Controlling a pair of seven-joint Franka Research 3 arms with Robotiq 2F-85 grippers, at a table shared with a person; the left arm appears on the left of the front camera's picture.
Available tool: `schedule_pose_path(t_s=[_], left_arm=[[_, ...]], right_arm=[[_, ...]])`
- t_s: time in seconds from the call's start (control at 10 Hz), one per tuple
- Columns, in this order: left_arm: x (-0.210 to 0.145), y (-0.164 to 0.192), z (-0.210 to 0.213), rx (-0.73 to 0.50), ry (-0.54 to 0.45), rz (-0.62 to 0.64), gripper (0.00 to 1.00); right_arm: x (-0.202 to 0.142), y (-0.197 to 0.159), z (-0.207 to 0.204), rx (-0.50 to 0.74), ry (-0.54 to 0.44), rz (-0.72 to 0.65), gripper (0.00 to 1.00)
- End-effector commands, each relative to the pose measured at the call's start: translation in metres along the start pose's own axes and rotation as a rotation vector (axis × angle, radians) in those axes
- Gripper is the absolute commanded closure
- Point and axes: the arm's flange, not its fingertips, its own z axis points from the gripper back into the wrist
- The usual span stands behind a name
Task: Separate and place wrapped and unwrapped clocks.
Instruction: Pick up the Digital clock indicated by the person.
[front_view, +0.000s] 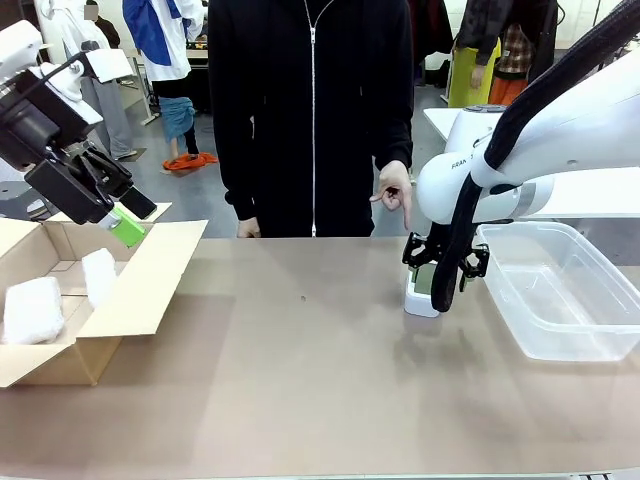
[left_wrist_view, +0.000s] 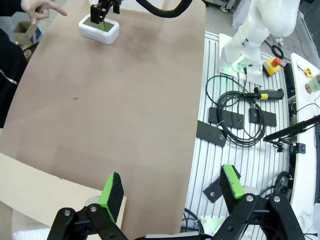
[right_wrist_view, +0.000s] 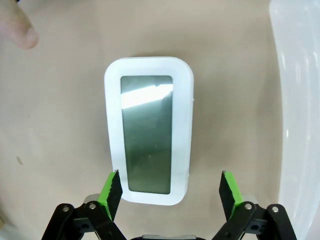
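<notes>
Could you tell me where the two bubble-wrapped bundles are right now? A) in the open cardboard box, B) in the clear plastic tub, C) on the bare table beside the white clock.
A: both bundles lie inside the open cardboard box at the robot's left.

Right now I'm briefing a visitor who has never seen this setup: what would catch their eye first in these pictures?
The right claw hangs open right over the bare white clock, which lies screen-up on the brown table beside the clear plastic bin. The person's hand points down at it from the far edge. At the left, two bubble-wrapped bundles sit in the cardboard box below the open left claw.
</notes>
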Motion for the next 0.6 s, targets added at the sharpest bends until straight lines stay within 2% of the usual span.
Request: schedule_pose_path(t_s=[0.0, 0.5], left_arm=[[-0.001, 0.0, 0.001, -0.012, -0.01, -0.022, 0.0], [-0.001, 0.0, 0.001, -0.012, -0.01, -0.022, 0.0]], right_arm=[[0.006, 0.004, 0.002, 0.027, 0.019, 0.027, 0.0], [0.022, 0.009, 0.0, 0.044, 0.027, 0.056, 0.0]])
